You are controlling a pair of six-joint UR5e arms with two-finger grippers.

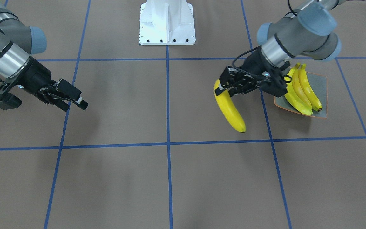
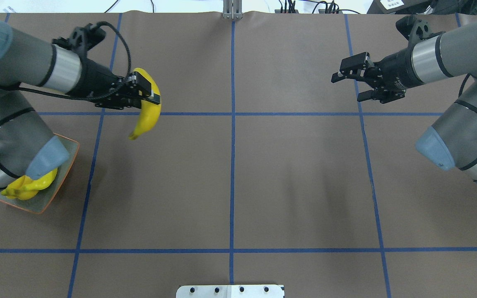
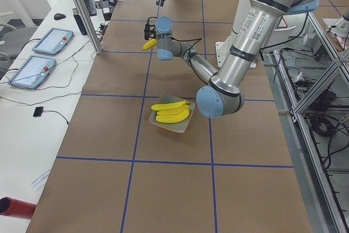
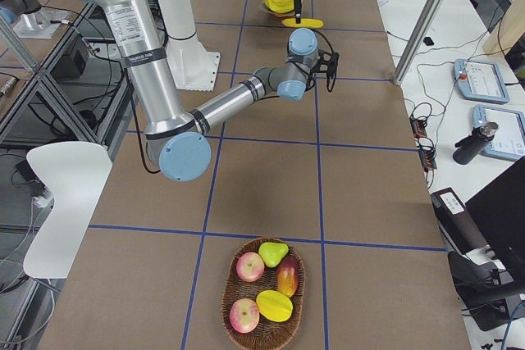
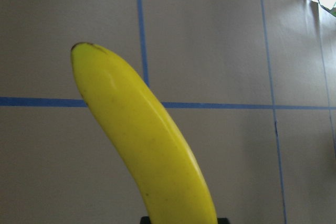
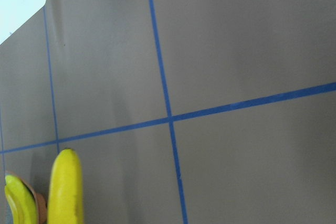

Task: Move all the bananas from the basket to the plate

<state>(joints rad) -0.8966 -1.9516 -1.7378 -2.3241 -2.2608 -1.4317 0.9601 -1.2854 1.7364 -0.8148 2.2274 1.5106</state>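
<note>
My left gripper (image 1: pixel 225 87) is shut on the stem end of a yellow banana (image 1: pixel 230 111) and holds it above the table, its free end hanging down. The banana also shows in the overhead view (image 2: pixel 147 118) and fills the left wrist view (image 5: pixel 152 156). The grey-green plate (image 1: pixel 320 84) with an orange rim lies just beside that gripper, on its outer side. Other bananas (image 1: pixel 300 90) lie side by side on the plate. My right gripper (image 2: pixel 352 85) is open and empty, hovering far off on the other half of the table. The basket (image 4: pixel 264 293) holds no bananas.
The wicker basket holds apples, a pear and other fruit, seen best in the exterior right view. The white robot base (image 1: pixel 167 24) stands at the table's middle edge. Blue tape lines divide the brown table (image 2: pixel 296 178). My left arm's elbow (image 2: pixel 46 159) hangs over the plate.
</note>
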